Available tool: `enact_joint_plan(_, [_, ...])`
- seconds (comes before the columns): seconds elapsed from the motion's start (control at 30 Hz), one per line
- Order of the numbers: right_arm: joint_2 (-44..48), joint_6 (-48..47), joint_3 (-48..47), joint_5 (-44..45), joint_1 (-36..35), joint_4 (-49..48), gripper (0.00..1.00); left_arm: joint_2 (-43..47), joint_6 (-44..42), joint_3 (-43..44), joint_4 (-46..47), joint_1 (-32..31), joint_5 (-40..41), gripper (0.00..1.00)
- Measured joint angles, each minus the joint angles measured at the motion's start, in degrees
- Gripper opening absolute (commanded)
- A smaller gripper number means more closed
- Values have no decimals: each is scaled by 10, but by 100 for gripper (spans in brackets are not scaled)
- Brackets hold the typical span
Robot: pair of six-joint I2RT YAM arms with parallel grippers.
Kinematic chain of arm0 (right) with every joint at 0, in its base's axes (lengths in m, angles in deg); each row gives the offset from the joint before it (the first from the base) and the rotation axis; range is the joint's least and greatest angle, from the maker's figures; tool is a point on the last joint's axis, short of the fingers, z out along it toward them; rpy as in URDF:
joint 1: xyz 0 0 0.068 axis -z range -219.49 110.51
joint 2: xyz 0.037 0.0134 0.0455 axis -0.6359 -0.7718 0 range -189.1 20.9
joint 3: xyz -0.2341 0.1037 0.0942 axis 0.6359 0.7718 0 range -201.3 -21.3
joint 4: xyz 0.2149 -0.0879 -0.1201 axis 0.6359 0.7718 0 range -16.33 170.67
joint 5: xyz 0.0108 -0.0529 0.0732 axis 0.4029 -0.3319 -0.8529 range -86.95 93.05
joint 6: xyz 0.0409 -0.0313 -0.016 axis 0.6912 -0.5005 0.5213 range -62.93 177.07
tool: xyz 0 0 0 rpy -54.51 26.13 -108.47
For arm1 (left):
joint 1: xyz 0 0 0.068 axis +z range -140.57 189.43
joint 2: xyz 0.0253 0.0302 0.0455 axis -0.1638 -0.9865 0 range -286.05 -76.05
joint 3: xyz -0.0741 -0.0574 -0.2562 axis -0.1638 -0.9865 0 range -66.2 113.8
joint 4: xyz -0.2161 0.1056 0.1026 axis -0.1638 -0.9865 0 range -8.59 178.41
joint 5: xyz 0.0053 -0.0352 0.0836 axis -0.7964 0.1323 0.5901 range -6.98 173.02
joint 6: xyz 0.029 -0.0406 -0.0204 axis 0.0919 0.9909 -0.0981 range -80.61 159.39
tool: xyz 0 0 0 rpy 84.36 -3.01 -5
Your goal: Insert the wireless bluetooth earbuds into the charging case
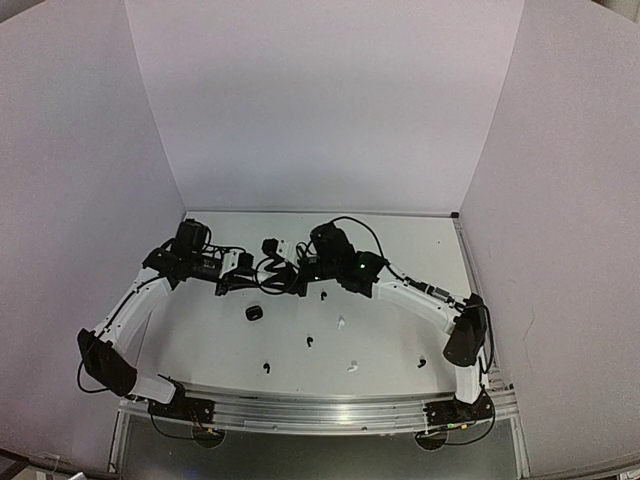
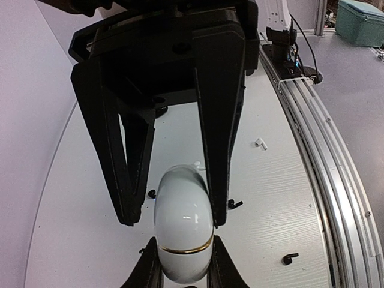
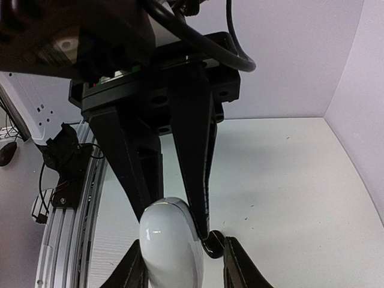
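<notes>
- the left gripper (image 2: 183, 243) is clamped on a glossy white, pebble-shaped charging case with a thin gold band (image 2: 183, 210); its short black fingers (image 2: 219, 267) press against both sides of the shell, which is held above the table
- the right gripper (image 3: 184, 243) meets it nose to nose and stands apart around the same case, loose and not clamped; in the left wrist view one of its long black fingers (image 2: 114, 168) stands clear of the shell while the other lies against its side
- in the right wrist view a small dark glossy shape (image 3: 213, 245) sits in the gap between the case and one right finger; what it is cannot be told
- the tiny stemmed earbuds lie loose on the white tabletop (image 1: 420, 260), nearer the arm bases and well apart from the held case; one white earbud (image 1: 341, 322) lies near the middle, a second white earbud (image 1: 351, 366) nearer the front edge; a black earbud (image 1: 308, 341) lies between the arms, another black earbud (image 1: 266, 367) to the left front, a third black earbud (image 1: 421, 362) by the right arm
- a small black rounded case (image 1: 254, 313) rests on the table just beside the left gripper's side of the meeting point
- a ribbed aluminium rail (image 1: 320, 410) runs along the near edge; plain white walls (image 1: 320, 100) close in the other three sides
</notes>
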Motion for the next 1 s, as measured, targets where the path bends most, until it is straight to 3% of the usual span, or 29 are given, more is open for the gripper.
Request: enact_joint_plan(1.0, [-2, 30, -7, 8, 21, -1, 34, 5, -47, -13, -31, 0, 10, 0])
